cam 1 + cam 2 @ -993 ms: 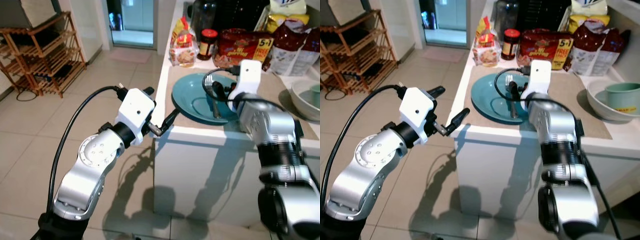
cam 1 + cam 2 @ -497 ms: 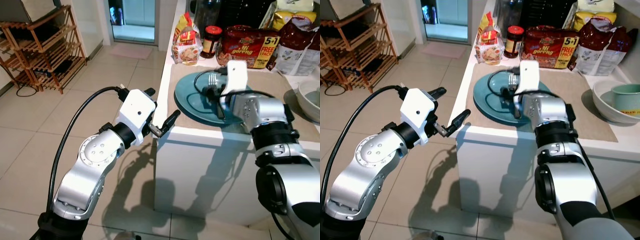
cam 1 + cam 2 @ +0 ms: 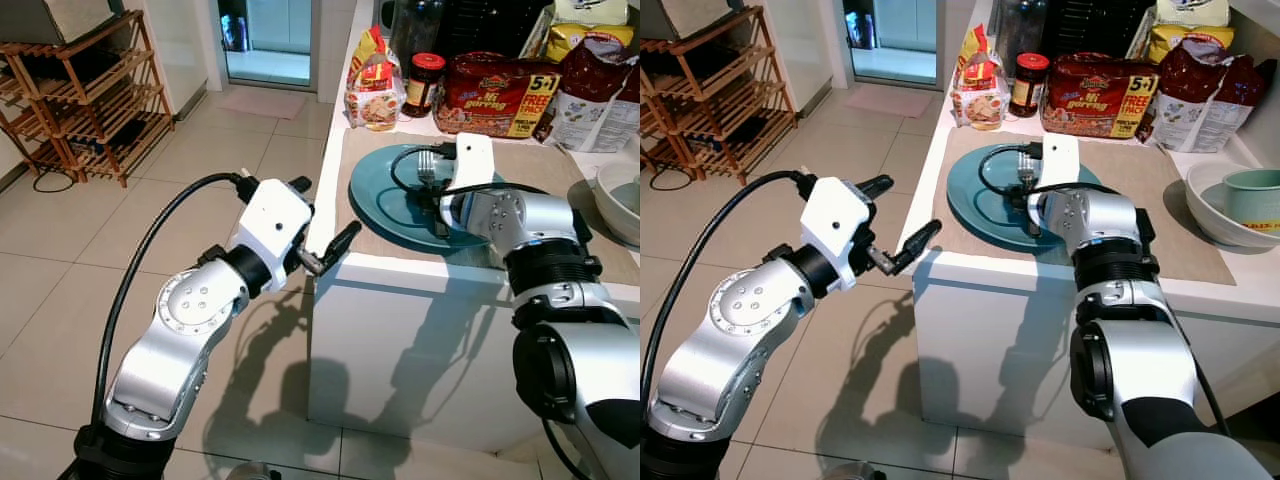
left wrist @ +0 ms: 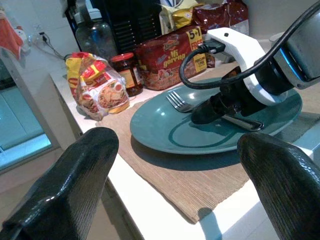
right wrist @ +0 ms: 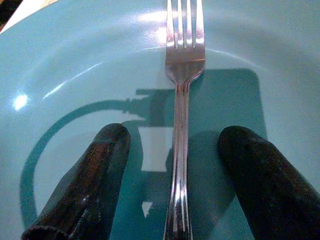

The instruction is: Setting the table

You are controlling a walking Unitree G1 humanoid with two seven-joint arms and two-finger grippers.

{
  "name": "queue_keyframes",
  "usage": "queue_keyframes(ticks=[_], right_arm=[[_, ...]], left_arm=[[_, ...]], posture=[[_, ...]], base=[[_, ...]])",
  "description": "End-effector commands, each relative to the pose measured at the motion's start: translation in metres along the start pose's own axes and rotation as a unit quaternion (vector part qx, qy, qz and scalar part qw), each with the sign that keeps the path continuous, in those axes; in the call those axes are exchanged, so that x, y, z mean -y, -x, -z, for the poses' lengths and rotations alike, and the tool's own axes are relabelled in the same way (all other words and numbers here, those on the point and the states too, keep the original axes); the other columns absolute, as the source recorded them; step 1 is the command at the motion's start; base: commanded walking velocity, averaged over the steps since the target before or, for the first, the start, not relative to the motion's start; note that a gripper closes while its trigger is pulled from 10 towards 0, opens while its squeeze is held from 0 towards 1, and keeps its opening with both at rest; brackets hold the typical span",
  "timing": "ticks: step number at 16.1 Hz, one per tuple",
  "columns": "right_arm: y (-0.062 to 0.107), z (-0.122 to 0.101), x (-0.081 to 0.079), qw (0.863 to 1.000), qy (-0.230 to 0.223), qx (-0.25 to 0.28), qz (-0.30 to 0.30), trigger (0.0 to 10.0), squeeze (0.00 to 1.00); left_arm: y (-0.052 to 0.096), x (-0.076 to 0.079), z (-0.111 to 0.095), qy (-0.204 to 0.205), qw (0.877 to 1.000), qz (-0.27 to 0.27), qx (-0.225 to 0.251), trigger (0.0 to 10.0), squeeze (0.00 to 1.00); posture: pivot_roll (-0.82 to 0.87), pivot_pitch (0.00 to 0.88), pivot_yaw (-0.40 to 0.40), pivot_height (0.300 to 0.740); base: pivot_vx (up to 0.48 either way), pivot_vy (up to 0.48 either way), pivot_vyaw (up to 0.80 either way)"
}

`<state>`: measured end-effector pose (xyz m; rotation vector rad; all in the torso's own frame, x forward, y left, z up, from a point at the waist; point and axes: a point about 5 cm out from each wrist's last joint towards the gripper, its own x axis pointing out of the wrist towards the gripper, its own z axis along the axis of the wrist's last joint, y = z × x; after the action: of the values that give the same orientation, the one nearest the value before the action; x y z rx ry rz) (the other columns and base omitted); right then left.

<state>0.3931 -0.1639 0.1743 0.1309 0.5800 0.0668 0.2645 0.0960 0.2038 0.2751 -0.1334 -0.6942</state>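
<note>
**Fork on plate, both tools open**

Nearest the camera, the left arm is raised off the white desk's [image 3: 400, 275] front left corner. The left tool [image 3: 322, 222] hangs in the air just short of the desk edge, over the tiled floor [image 3: 60, 260]. Its two black fingers [image 4: 75, 180] stand wide apart and hold nothing. They point toward the plate.

The right arm reaches forward over the desk. The right tool [image 5: 175, 185] sits low over the teal plate [image 3: 375, 195], fingers spread to a moderate gap. The fork [image 5: 181, 100] lies flat on the plate between the two fingers [image 5: 85, 185]. Neither finger touches it in the right wrist view. The fork's tines point away from the tool, toward the far side of the plate. A black cable [image 3: 990, 165] loops over the plate beside the tool's white housing.

The plate rests on a tan mat [image 3: 350, 160] near the desk's left edge. To the right, beside the mat, stands a white bowl [image 3: 1210, 215] with a pale green cup [image 3: 1252, 190] in it.

Behind the plate, along the back of the desk, stand a yellow snack bag [image 3: 372, 85], a red-lidded jar [image 3: 423, 82] and a red noodle pack [image 3: 490, 92] marked "5+1". Further bags [image 3: 1195, 95] lie to the right of these. A dark glass jar [image 4: 95, 37] stands behind the snack bag.

Far left, beyond the arm, a wooden rack [image 3: 80, 110] stands on the floor. A doorway [image 3: 265, 40] opens at the far end.
</note>
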Motion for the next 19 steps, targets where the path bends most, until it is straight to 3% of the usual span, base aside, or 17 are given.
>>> queue_keyframes(ticks=[1,19], right_arm=[[-0.0029,0.0152,0.0062,0.999,-0.014,-0.032,0.007,0.0,0.0],[-0.0016,0.0173,0.0122,0.999,0.024,-0.047,0.01,0.0,0.0]], left_arm=[[-0.0009,0.0012,-0.0036,-0.005,1.0,0.01,0.003,10.0,0.0],[-0.004,0.005,-0.0013,0.003,1.0,0.005,0.005,10.0,0.0]], posture=[[0.14,0.0,-0.026,0.74],[0.08,0.0,-0.038,0.74]], base=[[0.0,0.0,0.0],[0.0,0.0,0.0]])
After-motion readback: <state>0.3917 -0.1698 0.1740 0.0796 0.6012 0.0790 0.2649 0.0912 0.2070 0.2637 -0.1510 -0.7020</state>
